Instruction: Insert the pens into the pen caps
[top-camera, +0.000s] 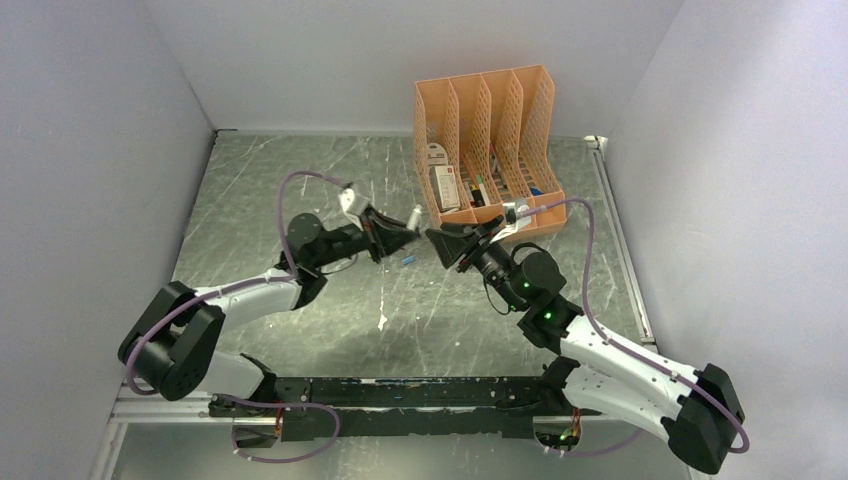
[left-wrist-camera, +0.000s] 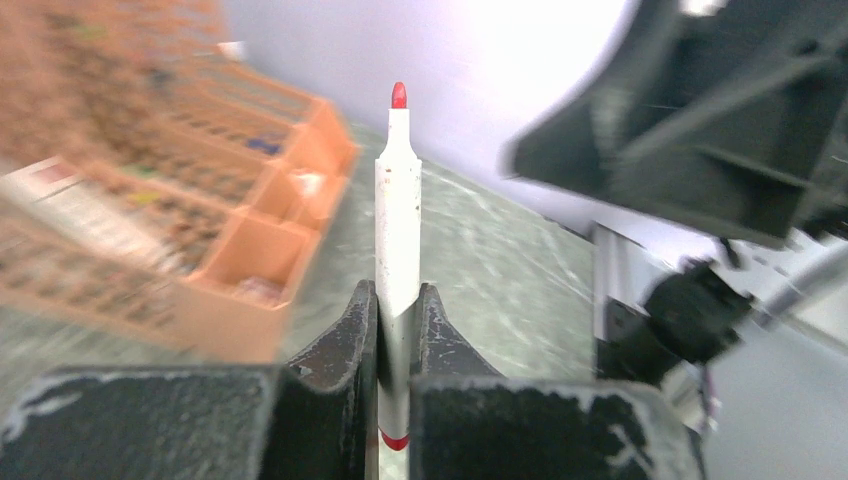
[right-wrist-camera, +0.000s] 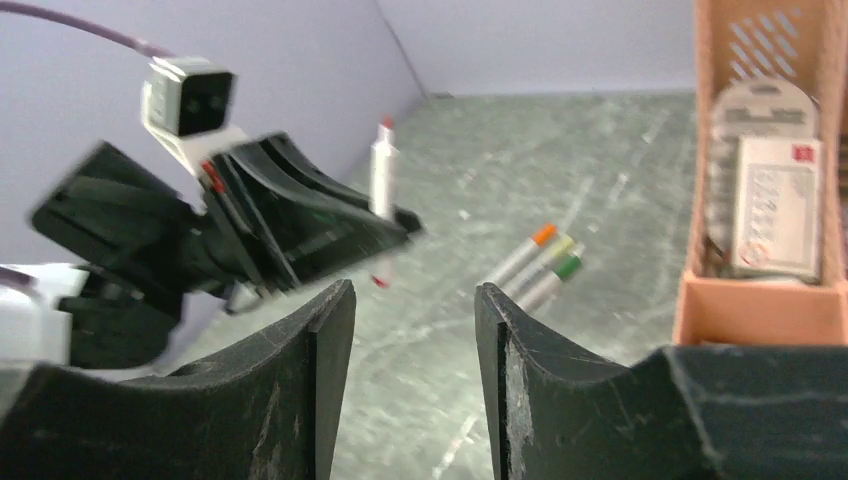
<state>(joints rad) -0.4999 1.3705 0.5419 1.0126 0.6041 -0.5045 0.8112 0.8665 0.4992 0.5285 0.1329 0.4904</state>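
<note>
— Left wrist: my left hand (left-wrist-camera: 398, 330) is clamped on a white pen (left-wrist-camera: 397, 220), upright, red tip on top, barrel partly hidden by the fingers.
— And the right hand (right-wrist-camera: 415, 300)?
— Fingers apart, nothing between them. Beyond, three pens (right-wrist-camera: 540, 262) lie together on the counter (right-wrist-camera: 600, 160); the organiser (right-wrist-camera: 745, 290) is blurred.

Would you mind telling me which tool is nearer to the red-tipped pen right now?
Left. The left tool is shut on the barrel of the red-tipped pen. The right tool is open, facing the pen across a gap without touching it.
</note>
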